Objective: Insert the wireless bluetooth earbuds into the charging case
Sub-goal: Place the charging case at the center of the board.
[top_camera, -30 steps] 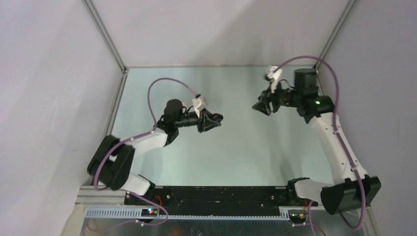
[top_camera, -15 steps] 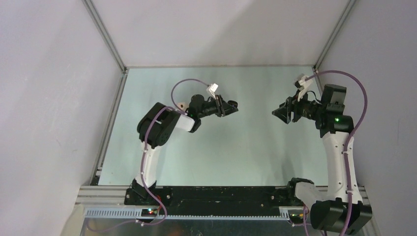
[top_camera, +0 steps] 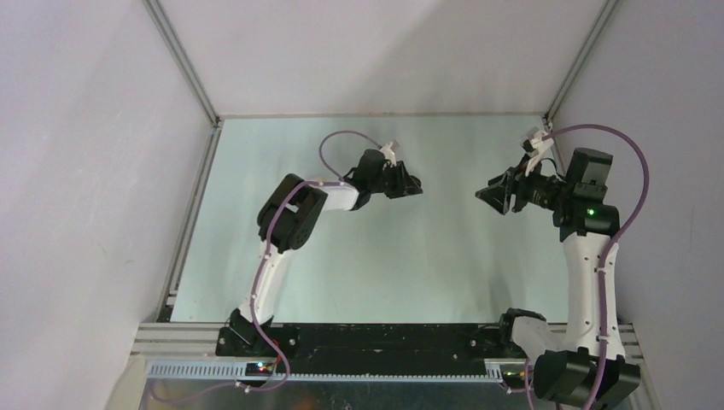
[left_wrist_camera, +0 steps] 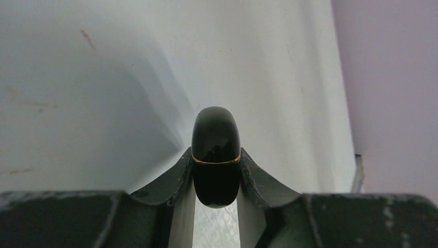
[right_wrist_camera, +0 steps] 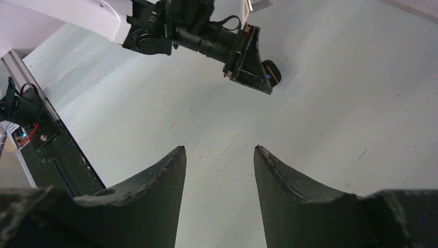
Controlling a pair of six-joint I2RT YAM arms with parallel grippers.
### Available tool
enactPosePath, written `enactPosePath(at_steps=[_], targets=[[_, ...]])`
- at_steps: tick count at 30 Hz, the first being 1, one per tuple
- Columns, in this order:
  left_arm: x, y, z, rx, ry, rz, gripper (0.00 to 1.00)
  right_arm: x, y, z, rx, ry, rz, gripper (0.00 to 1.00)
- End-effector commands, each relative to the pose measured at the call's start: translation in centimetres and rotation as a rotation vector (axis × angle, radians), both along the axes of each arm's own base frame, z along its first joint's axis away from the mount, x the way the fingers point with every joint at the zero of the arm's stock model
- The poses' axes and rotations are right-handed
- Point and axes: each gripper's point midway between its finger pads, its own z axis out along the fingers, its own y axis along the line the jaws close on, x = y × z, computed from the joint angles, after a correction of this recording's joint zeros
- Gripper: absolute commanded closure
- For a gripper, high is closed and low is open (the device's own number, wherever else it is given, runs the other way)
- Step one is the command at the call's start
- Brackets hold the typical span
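The left fingers (left_wrist_camera: pixel 182 174) pinch a glossy black case (left_wrist_camera: pixel 216 155) by its lower half. The rounded top pokes out beyond the tips, and a gold seam (left_wrist_camera: pixel 216 161) runs across it at the level of the tips. The right fingers (right_wrist_camera: pixel 166 178) are about half open and hold nothing. They point at the case from well apart on its right.

No buds show in any view, so where they lie cannot be told.

The main risk is the grip. The case is smooth and curved and only two narrow pads hold it, so a push from the right fingers could make it twist or slide out onto the worktop (top_camera: pixel 427 256). The seam looks closed. If it is, the lid has to be opened first, and prying it would strain that same hold.

The left wrist view shows the seam and how both pads sit against the case, but nothing of the other arm. The right wrist view shows the case (right_wrist_camera: pixel 272 72) from outside, jutting past the left fingers and seemingly off the worktop, with a small blue light (right_wrist_camera: pixel 268 77) on it. The top view shows the two arms facing each other, but there the case cannot be told from the dark fingers.
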Motion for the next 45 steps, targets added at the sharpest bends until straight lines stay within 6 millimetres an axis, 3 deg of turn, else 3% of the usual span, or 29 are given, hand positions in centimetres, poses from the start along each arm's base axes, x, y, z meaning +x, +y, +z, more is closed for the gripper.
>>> enactPosePath(at_steps=[1, 13, 18, 26, 30, 33, 34, 36, 38, 39, 40, 41, 42, 43, 44, 45], targets=[[-0.7, -1.8, -0.9, 0.163, -0.001, -0.048, 0.76, -0.7, -0.1, 1.8, 0.029, -0.059, 0.005, 0.45], [0.9, -5.8, 0.3, 0.178, -0.012, -0.077, 0.62, -0.8, -0.8, 2.2, 0.040, -0.092, -0.018, 0.45], [0.5, -6.5, -0.2, 0.208, 0.014, -0.091, 0.54, -0.9, -0.8, 2.1, 0.041, -0.091, -0.015, 0.45], [-0.4, -6.9, -0.4, 0.225, 0.047, -0.103, 0.31, -1.1, -0.6, 2.2, 0.040, -0.098, -0.010, 0.45], [-1.2, -6.1, -0.8, 0.263, 0.077, -0.114, 0.24, -1.1, -0.6, 2.3, 0.043, -0.098, -0.008, 0.44], [-2.4, -4.6, 0.2, 0.297, 0.052, -0.130, 0.14, -1.2, -0.6, 2.3, 0.049, -0.097, -0.007, 0.44], [-2.7, -4.1, 0.5, 0.304, 0.043, -0.131, 0.05, -1.2, -0.5, 2.3, 0.053, -0.094, -0.008, 0.43], [-3.3, -2.5, 2.4, 0.316, -0.010, -0.138, 0.01, -1.2, -0.5, 2.5, 0.061, -0.096, -0.008, 0.39], [-3.7, -0.3, 5.6, 0.330, -0.105, -0.151, 0.01, -1.2, -0.4, 2.7, 0.071, -0.095, -0.016, 0.26], [-3.9, 1.7, 7.9, 0.350, -0.182, -0.163, 0.01, -1.4, -0.4, 2.8, 0.072, -0.098, -0.019, 0.12], [-3.9, 2.9, 9.3, 0.361, -0.225, -0.163, 0.01, -1.5, -0.3, 2.9, 0.078, -0.100, -0.022, 0.07], [-4.0, 5.6, 12.1, 0.389, -0.313, -0.165, 0.01, -1.7, -0.2, 3.1, 0.083, -0.102, -0.026, 0.02], [-4.4, 7.6, 12.2, 0.427, -0.323, -0.164, 0.01, -1.9, -0.2, 3.5, 0.078, -0.126, -0.033, 0.01], [-3.8, 10.5, 16.1, 0.431, -0.423, -0.125, 0.01, -2.0, -0.2, 3.6, 0.086, -0.124, -0.044, 0.01], [-4.2, 12.4, 16.5, 0.441, -0.418, -0.123, 0.01, -2.0, -0.4, 4.1, 0.077, -0.152, -0.071, 0.01], [-3.6, 16.1, 20.2, 0.429, -0.484, -0.055, 0.01, -1.8, -0.9, 4.3, 0.082, -0.143, -0.118, 0.01]])
